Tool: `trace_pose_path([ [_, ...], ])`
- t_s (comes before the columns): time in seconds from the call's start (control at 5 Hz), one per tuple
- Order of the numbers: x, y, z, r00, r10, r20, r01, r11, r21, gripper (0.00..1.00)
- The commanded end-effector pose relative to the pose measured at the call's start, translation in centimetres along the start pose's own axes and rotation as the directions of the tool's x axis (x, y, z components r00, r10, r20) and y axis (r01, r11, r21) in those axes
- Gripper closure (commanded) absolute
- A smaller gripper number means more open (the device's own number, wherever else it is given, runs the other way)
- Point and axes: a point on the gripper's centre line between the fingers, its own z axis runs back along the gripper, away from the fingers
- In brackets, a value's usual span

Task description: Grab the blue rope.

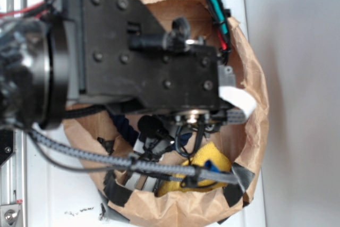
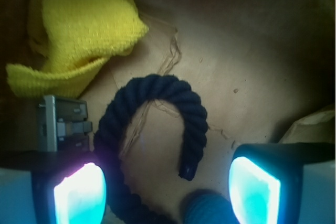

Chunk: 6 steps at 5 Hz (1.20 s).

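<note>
Spreading wide at the bottom of the wrist view, the jaws point(image 2: 167, 190) stand released, with nothing gripped between them. Two fingertips point(image 2: 79, 195) show there, each with a glowing teal pad, one at the lower left and one at the lower right.

Between them lies the one blue rope point(image 2: 157, 103), dark navy and thickly twisted, bent in an arch on the brown paper floor. One of its ends stops short in the gap between the pads, nearer the right one; its other leg runs down just beside the left pad and out of sight at the lower edge. A rounded teal thing point(image 2: 205, 211) peeks in at the bottom edge between the pads; what it is cannot be told.

Further out, one small grey metal block point(image 2: 60, 124) sits beside the rope's left leg, and one yellow knitted cloth point(image 2: 79, 30) lies crumpled above it.

From the exterior view, one crinkled brown paper bag point(image 1: 255, 73) rings everything, with the black robot arm point(image 1: 143, 51) reaching down into it and one grey braided cable point(image 1: 133, 164) crossing its lower part. The bag rests on a white tabletop point(image 1: 69, 195).
</note>
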Motion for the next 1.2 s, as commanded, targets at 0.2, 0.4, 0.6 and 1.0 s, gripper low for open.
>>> trace_pose_path([
  [0.2, 1.3, -0.7, 1.1, 0.999, -0.011, 0.031, 0.011, 1.0, 0.014, 0.0],
  [0.4, 1.3, -0.7, 1.1, 0.999, -0.011, 0.031, 0.011, 1.0, 0.014, 0.0],
  [0.6, 2.4, -1.3, -1.8, 0.986, -0.108, 0.126, 0.1, 0.993, 0.07, 0.0],
  [1.0, 3.0, -0.4, -5.2, 0.977, -0.186, 0.102, 0.168, 0.972, 0.163, 0.0],
])
